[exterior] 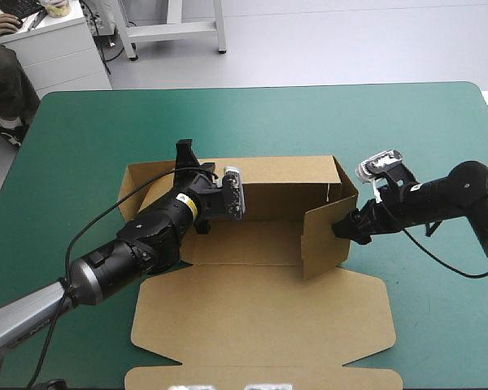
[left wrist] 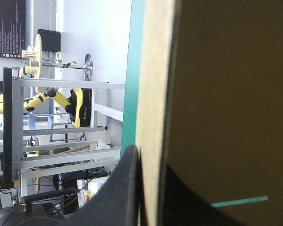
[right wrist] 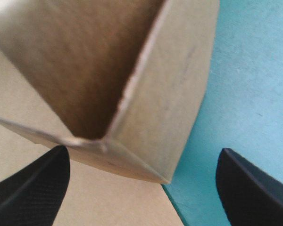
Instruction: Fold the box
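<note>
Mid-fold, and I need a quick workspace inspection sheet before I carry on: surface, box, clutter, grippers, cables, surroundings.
Surface: teal-green table, bare cover showing on the left, right and far sides of the board.
Job's things: brown box, partly folded; far wall and right wall raised, lid lying flat toward the near edge.
Clutter: nothing seen.
Grippers: left gripper shut on the far wall near its left end, board between its fingers; right gripper open at the outside of the right wall, a raised corner of the box ahead between its fingers.
Cables: nothing seen beyond the robot's own.
Surroundings: nothing seen at or over the table's top.
</note>
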{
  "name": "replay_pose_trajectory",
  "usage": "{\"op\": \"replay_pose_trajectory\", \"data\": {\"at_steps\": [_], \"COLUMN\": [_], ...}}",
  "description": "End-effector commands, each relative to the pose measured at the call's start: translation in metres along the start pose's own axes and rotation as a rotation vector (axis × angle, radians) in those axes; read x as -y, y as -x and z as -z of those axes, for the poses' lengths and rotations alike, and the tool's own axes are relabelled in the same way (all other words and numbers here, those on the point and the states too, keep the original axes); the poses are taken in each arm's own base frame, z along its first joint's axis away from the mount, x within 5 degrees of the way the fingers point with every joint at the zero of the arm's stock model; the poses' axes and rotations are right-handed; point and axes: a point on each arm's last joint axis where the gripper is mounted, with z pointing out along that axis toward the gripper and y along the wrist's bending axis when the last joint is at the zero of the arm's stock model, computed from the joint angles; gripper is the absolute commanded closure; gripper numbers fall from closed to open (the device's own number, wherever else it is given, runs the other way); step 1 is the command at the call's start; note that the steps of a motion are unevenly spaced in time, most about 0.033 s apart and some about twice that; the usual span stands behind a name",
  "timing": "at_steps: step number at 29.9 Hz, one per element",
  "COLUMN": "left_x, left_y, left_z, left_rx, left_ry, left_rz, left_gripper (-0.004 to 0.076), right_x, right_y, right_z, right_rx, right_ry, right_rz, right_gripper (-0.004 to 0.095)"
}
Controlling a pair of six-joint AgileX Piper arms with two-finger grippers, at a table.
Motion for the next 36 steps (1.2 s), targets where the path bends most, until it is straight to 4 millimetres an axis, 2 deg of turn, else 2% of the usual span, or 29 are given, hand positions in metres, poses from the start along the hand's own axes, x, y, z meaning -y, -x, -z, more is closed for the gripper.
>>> {"op": "replay_pose_trajectory", "data": {"at_steps": [1, 11, 20, 24, 30, 36], "left_x": [-0.007, -0.006, -0.004, -0.003, -0.002, -0.002], "left_y": [0.002, 0.002, 0.002, 0.002, 0.005, 0.007], "left_z": [0.007, 0.006, 0.006, 0.006, 0.007, 0.007], "left_rx": [0.004, -0.001, 0.001, 0.002, 0.022, 0.043], "left_ry": [0.01, 0.006, -0.019, -0.02, -0.034, -0.036], "left_rz": [0.073, 0.079, 0.149, 0.149, 0.171, 0.175], "left_gripper": [0.0734, 0.0734, 0.0734, 0.0734, 0.0734, 0.0734], "right_x": [-0.015, -0.029, -0.031, -0.032, -0.033, -0.039], "right_y": [0.015, 0.032, 0.039, 0.039, 0.039, 0.037], "right_z": [0.004, -0.015, -0.018, -0.019, -0.019, -0.02], "right_rx": [0.104, 0.18, 0.22, 0.217, 0.214, 0.197], "right_ry": [0.076, -0.01, -0.104, -0.1, -0.095, -0.026], "right_rz": [0.039, 0.141, 0.182, 0.187, 0.186, 0.164], "right_gripper": [0.0126, 0.0145, 0.0414, 0.0653, 0.0929, 0.0927]}}
